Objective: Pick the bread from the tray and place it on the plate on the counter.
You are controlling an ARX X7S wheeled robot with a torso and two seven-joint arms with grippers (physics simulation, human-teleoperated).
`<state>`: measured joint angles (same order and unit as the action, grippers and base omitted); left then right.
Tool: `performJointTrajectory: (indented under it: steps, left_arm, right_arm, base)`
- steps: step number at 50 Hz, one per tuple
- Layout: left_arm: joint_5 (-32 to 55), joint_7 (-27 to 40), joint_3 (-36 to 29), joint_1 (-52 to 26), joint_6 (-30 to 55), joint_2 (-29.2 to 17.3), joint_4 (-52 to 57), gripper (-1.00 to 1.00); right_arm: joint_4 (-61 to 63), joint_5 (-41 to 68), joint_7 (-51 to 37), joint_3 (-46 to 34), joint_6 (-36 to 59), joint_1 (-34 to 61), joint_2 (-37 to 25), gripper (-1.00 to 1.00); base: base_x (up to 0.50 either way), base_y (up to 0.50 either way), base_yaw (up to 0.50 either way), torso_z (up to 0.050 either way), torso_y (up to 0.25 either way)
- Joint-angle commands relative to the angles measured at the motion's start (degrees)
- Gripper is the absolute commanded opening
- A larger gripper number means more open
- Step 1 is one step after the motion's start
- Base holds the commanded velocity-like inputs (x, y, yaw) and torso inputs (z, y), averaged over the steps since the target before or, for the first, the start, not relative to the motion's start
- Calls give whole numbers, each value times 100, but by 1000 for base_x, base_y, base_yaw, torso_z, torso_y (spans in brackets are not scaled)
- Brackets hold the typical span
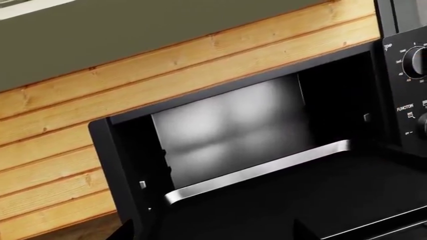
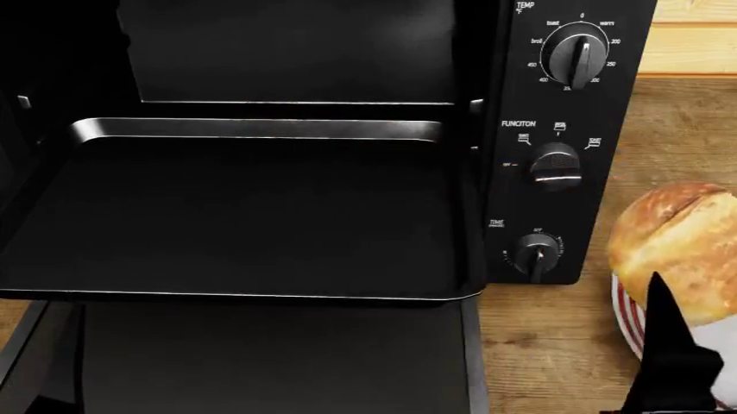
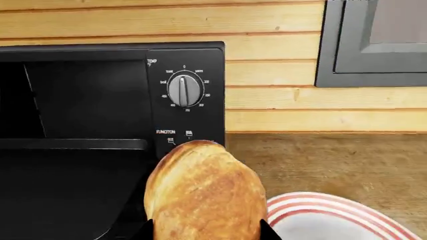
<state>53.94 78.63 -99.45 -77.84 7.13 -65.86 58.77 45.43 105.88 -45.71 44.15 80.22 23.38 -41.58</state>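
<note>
While right claw grips bread, above plate, left claw in view.

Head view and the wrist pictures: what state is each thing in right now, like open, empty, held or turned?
oven door: open, folded down flat.
tray: pulled partly out of the oven, nothing on it.
bread: off the tray, over the plate's edge, right hand at it; grip hidden.
plate: on the counter, bare where it shows.
temperature knob: pointer straight down.
left hand: in view, empty.
</note>
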Motion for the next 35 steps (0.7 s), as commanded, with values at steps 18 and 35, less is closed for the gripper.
performJointTrajectory:
  steps: [18,35]
  left_arm:
    - [225,154,-159,-429,88,132,99,100]
    - [290,340,-719,-947,-64,234,96,100]
  right_arm:
    - [-1063,-3775,2097,-312,-209,-508,-306,-100]
    - [-1803,-4616,2355,-1439,-814,-190,-392,-100]
  base:
    - [0,0,0,0,0]
    - [0,0,0,0,0]
